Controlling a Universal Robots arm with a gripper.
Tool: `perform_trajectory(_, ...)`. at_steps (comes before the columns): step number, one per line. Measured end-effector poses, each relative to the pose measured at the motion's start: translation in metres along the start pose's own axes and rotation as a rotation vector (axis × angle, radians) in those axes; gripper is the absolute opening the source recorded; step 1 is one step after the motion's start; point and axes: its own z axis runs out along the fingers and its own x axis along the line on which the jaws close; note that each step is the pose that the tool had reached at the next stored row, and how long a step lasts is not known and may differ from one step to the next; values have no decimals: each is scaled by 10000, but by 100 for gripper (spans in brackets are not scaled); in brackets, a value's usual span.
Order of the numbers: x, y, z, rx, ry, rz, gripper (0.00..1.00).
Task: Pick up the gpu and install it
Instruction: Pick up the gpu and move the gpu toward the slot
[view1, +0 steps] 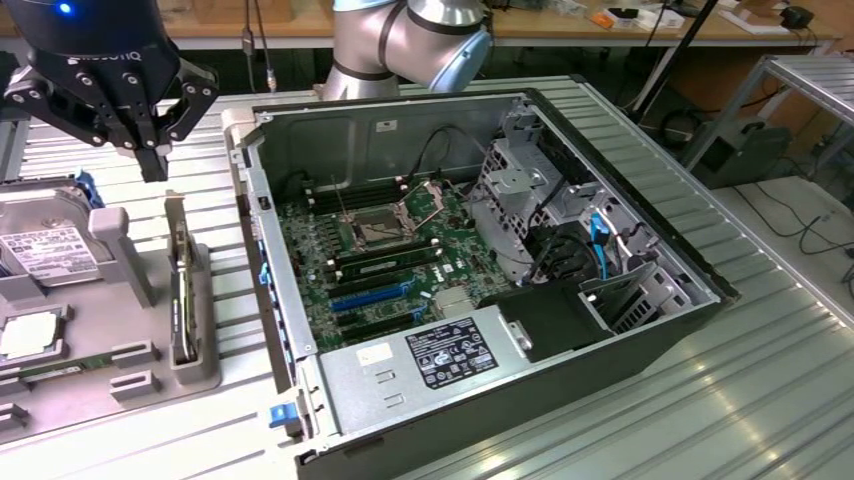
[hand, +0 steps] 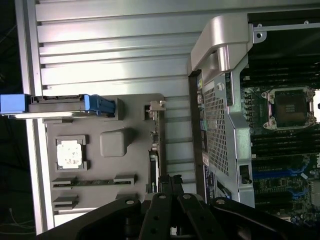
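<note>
The gpu (view1: 183, 300) stands on its long edge in a slot of the grey parts holder (view1: 127, 350), at the exterior view's left of the computer case; its pale metal bracket (view1: 174, 225) points toward the far end. In the wrist view the gpu (hand: 156, 150) appears edge-on as a thin dark strip. My black gripper (view1: 150, 160) hangs in the air above the card's bracket end, apart from it, its fingers shut together with nothing between them. The fingertips (hand: 171, 180) line up close over the card's near end.
The open computer case (view1: 641, 215) lies on the ribbed metal table, motherboard (view1: 387, 250) up, with blue expansion slots (view1: 374, 295). The holder also carries a grey hard drive (view1: 47, 250) with blue tabs (hand: 100, 104), a processor (hand: 69, 153) and a memory stick (hand: 95, 181).
</note>
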Motion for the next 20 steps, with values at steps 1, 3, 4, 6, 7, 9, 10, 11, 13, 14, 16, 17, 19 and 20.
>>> perform_trajectory(1,0,0,0,0,0,0,10)
perform_trajectory(3,0,0,0,0,0,0,10)
perform_trajectory(4,0,0,0,0,0,0,10)
perform_trajectory(6,0,0,0,0,0,0,10)
perform_trajectory(7,0,0,0,0,0,0,10)
perform_trajectory(9,0,0,0,0,0,0,10)
perform_trajectory(10,0,0,0,0,0,0,10)
perform_trajectory(11,0,0,0,0,0,0,10)
perform_trajectory(13,0,0,0,0,0,0,11)
perform_trajectory(14,0,0,0,0,1,0,16)
perform_trajectory(16,0,0,0,0,0,0,23)
perform_trajectory(17,0,0,0,0,0,0,36)
perform_trajectory(19,0,0,0,0,0,0,47)
perform_trajectory(20,0,0,0,0,0,0,47)
